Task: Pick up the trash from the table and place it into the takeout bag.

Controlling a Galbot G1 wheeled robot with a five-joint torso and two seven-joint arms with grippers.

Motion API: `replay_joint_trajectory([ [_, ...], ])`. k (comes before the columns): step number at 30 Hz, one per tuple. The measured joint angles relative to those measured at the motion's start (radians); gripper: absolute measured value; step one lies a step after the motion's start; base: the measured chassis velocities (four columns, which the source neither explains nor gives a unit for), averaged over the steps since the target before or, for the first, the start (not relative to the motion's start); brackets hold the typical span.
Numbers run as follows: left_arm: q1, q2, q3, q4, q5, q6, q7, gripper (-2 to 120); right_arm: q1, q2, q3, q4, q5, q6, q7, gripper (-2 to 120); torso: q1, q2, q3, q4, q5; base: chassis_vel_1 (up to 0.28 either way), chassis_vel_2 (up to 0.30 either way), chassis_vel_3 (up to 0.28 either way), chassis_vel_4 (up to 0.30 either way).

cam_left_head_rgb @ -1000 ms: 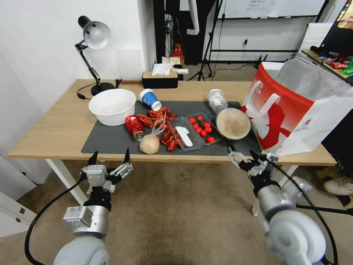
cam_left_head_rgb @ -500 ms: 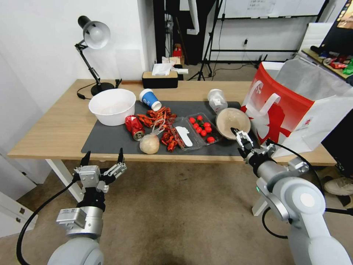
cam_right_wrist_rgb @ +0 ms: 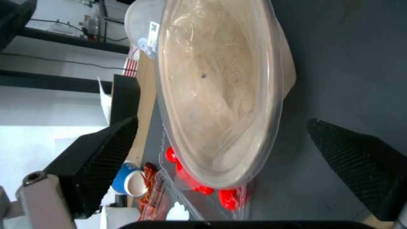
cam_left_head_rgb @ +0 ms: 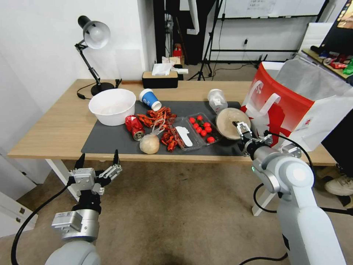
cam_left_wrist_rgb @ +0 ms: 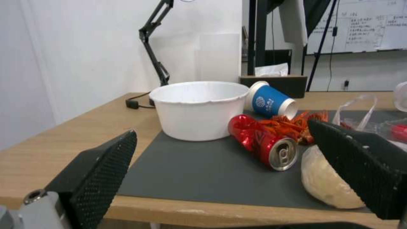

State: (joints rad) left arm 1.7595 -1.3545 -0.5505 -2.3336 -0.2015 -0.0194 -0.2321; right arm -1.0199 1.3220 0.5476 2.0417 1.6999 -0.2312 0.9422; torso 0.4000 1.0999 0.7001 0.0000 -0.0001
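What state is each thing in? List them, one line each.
blue paper cup: on its side
red drink can: dented, lying down
clear plastic cup: tipped over
round tan bowl: tilted, empty
takeout bag: open
tomato tray: lid open
left tool: open, in front of table edge
right tool: open at bowl's rim
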Motion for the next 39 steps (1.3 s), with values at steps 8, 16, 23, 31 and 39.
replay_joint_trajectory([
  [8,0.012,-0.002,-0.007,0.0,0.001,-0.006,-0.002,100,0.03,0.015,-0.002,-0.037,0.006,0.014,0.032,91,0.0,0.0,0.0,0.0,0.0,0.0,0.0,0.0,0.0],
  [16,0.018,-0.005,-0.008,-0.007,0.001,-0.009,-0.003,100,0.031,0.011,0.005,-0.043,0.02,0.016,0.044,65,0.0,0.0,0.0,0.0,0.0001,0.0,0.0,0.0,0.0],
  [23,0.026,-0.002,-0.014,-0.016,0.006,-0.021,-0.004,100,0.028,0.01,0.007,-0.05,0.02,0.016,0.051,39,0.0,0.0,0.0,0.0,0.0001,0.0,0.0,0.0,0.0],
  [31,0.027,0.003,-0.017,-0.021,0.007,-0.025,-0.005,100,0.012,0.009,0.008,-0.021,0.008,0.018,0.052,8,0.0,0.0,0.0,0.0001,0.0002,0.0,0.0,0.0,0.0],
  [39,0.025,0.005,-0.018,-0.03,0.007,-0.029,-0.006,100,-0.064,-0.032,-0.017,0.08,-0.214,-0.039,-0.07,0,0.0,0.0,0.0,0.0,0.0003,0.0,0.0,0.0,0.0],
])
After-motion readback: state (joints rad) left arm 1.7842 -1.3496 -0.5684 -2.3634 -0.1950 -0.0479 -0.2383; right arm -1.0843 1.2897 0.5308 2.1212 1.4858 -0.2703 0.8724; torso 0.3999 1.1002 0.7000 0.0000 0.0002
